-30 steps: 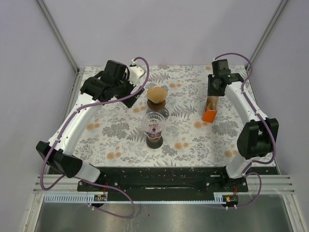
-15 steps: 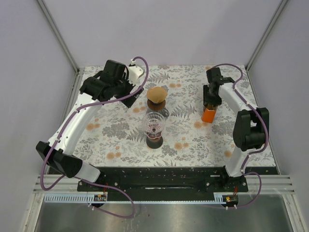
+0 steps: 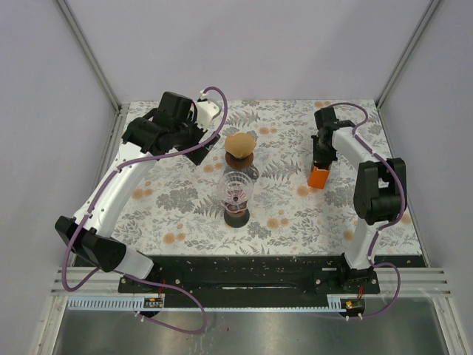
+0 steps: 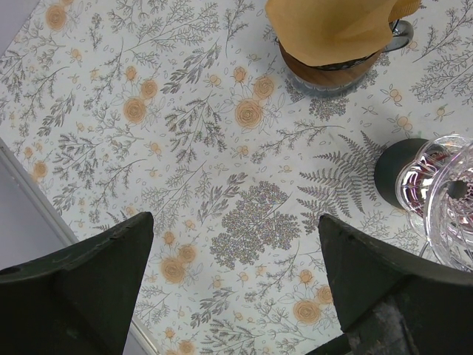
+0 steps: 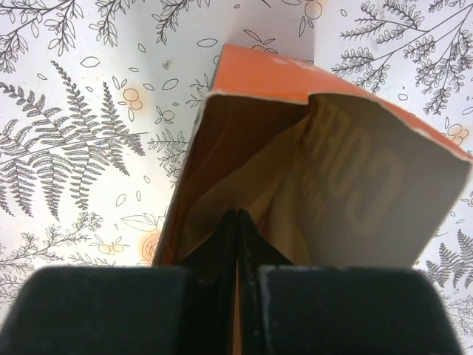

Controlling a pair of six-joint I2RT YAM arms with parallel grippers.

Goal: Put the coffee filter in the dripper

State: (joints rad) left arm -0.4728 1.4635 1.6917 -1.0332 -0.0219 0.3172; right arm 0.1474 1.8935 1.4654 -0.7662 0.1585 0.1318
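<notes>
Right arm has been folded closer over the orange box (image 3: pixel 319 176) since 1 s ago. Left end effector (image 4: pixel 235 222) is held wide open, empty. Glass dripper (image 3: pixel 236 188) holds no paper. Limp, featherlight coffee filters (image 5: pixel 259 185) are kept in that box, best pinched at 1 edge. Right end effector (image 5: pixel 236 216) is closed among them; a catch cannot be told.

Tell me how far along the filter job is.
Done: little; the glass dripper holds no filter. In hand: the right tool is shut inside the orange box, among the filters. Left: pull one out, carry it over, seat it. The left tool hangs open.
</notes>
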